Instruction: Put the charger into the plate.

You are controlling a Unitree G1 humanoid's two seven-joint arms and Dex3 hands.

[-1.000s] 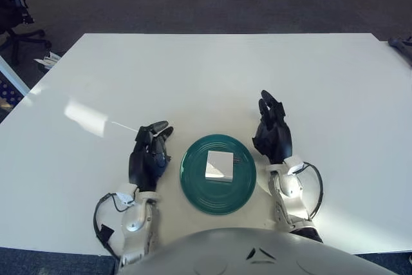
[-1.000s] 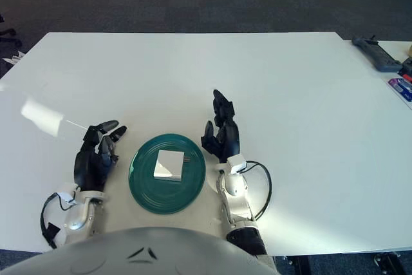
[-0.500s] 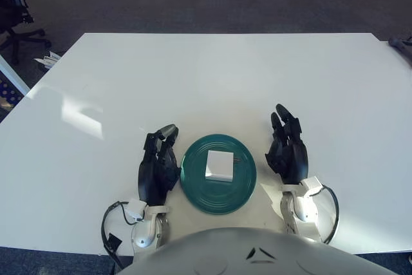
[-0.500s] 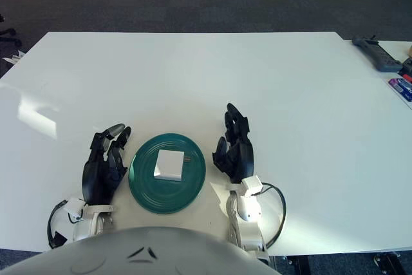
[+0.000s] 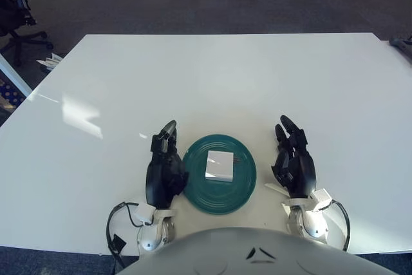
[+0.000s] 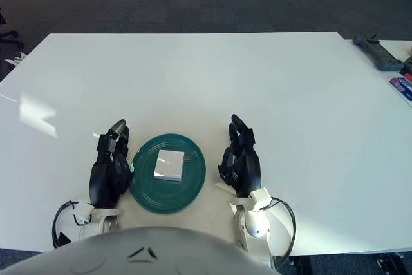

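White charger (image 5: 219, 165) lies inside the teal plate (image 5: 196, 191), so the task looks finished; left hand (image 5: 165, 172) and right hand (image 5: 294, 167) flank it, fingers relaxed, empty.

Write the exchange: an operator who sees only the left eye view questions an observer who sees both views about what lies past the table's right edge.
Operator: In my left eye view the charger lies in the plate, with the left hand and right hand open on either side. What is the grey tip at my right edge?
Observer: A long grey device, lying on a neighbouring surface past the table's far right corner.
Operator: Anything else out there?
Observer: Yes, a blue and red packet nearer than the device, cut off by the edge of the right eye view.
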